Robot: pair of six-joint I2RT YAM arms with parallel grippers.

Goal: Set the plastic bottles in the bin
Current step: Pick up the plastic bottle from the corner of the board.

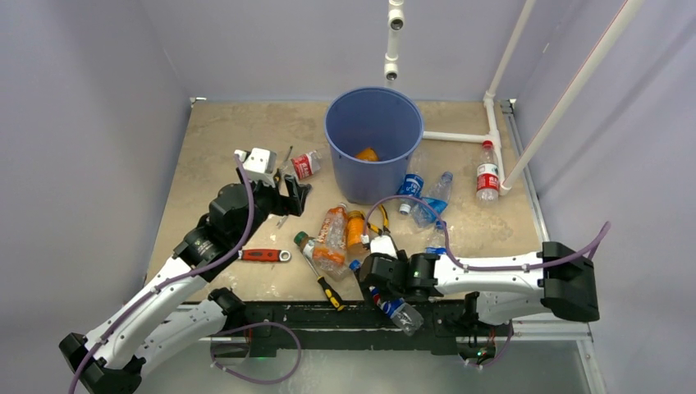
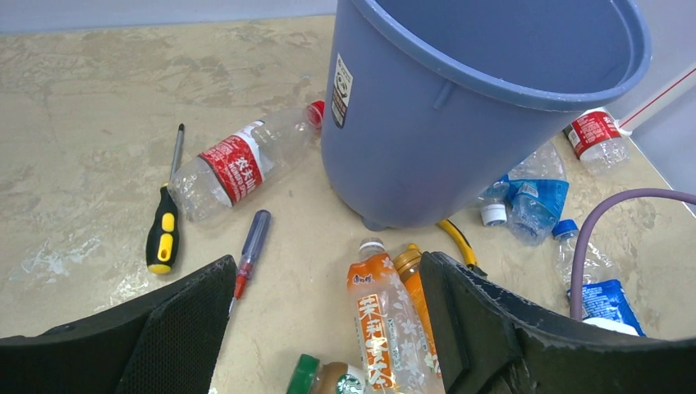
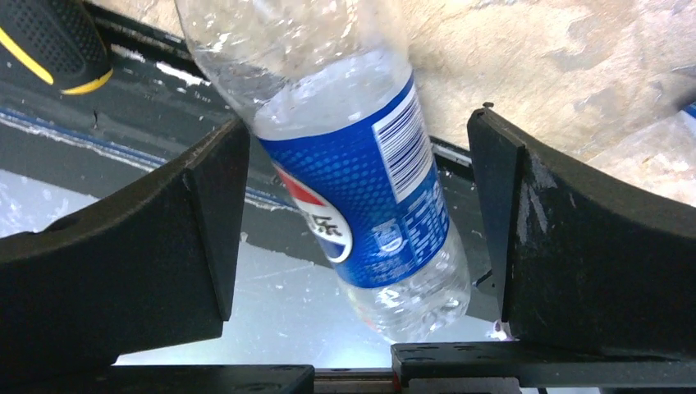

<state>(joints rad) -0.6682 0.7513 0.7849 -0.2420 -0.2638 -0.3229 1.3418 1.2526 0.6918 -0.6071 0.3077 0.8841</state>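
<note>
The job looked barely begun: the blue bin (image 1: 373, 131) stood at the middle of the counter's (image 1: 222, 139) far edge with only one orange item (image 1: 367, 153) showing at its bottom, probably a bottle, though it was too small to be sure. Plenty was left outside it. A red-labelled bottle (image 2: 238, 164) lay just beside the bin on its left. A pair of orange drink bottles (image 1: 332, 236) and a green-capped Starbucks bottle (image 2: 328, 379) lay together mid-counter. Crumpled blue-labelled bottles (image 1: 423, 193) sat by the bin's right side, and a second red-labelled bottle (image 1: 487, 174) lay toward the far right corner. The right gripper (image 3: 359, 123) was at the near edge, spread wide around a Pepsi bottle (image 3: 361, 205) whose base hung out past that edge. One finger (image 3: 164, 230) sat close against the label and the other stood apart, so the bottle was straddled but not yet pinched. The left gripper (image 2: 328, 259) hovered released and empty left of the bin, above a red-and-blue screwdriver (image 2: 250, 250) and a black-and-yellow screwdriver (image 2: 164, 230).
</note>
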